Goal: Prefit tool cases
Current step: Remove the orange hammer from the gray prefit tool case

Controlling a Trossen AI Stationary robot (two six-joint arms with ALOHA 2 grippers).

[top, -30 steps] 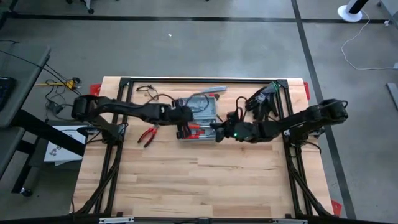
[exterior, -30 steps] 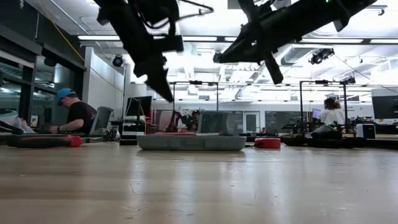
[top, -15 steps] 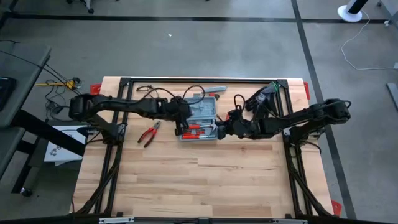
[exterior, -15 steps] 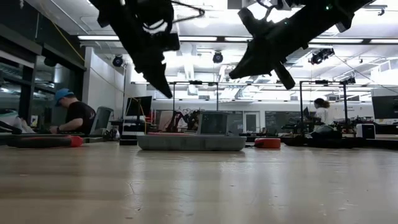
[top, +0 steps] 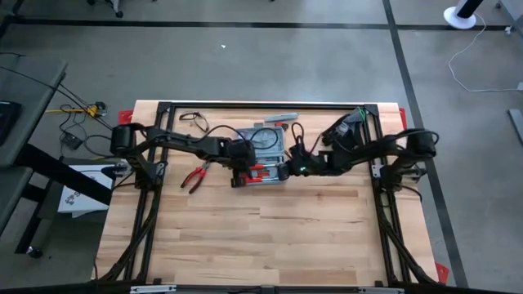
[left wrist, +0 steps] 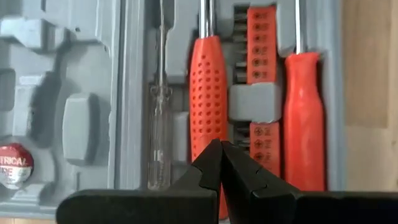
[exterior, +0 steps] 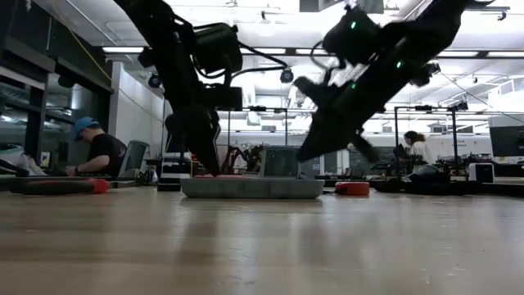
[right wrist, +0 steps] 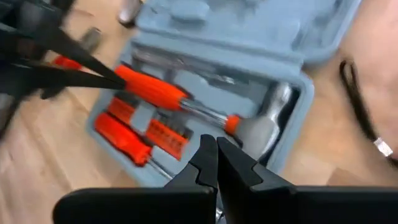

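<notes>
Lying open on the wooden table (top: pixel 245 237), toward the twelve o'clock edge as seen from above, was the grey-blue tool case (top: pixel 263 152). Its moulded recesses held an orange-handled screwdriver (left wrist: pixel 208 93), a strip of orange bits (left wrist: pixel 262 46), a slim clear-handled tester (left wrist: pixel 160 134) and an orange-handled hammer.

Both dark arms reached in over the case. From the nine o'clock side of the table came the left arm, and the left gripper (top: pixel 239 171) hung over the case's nine o'clock end; its two fingers were pressed tightly together with nothing between them, the tips poised just above the hammer's orange handle in the left wrist view (left wrist: pixel 221 146). From the three o'clock side came the right arm, with the right gripper (top: pixel 288 168) over the case's three o'clock end. Its fingers were likewise pressed together and pinched nothing, their tips near the hammer head in the right wrist view (right wrist: pixel 211 142).

From the low view the case (exterior: pixel 252 188) sat flat on the table, the left gripper (exterior: pixel 205 160) angled down almost to its rim, the right gripper (exterior: pixel 309 152) sloping toward its other end.

Red-handled pliers (top: pixel 194 177) lay on the table at nine o'clock of the case, well apart from it. Black gloves (top: pixel 343 131) rested near the two o'clock corner. A slim grey bar (top: pixel 280 118) lay just beyond the case at twelve o'clock.

A person in a blue cap (exterior: pixel 97 147) sat far back in the room.
</notes>
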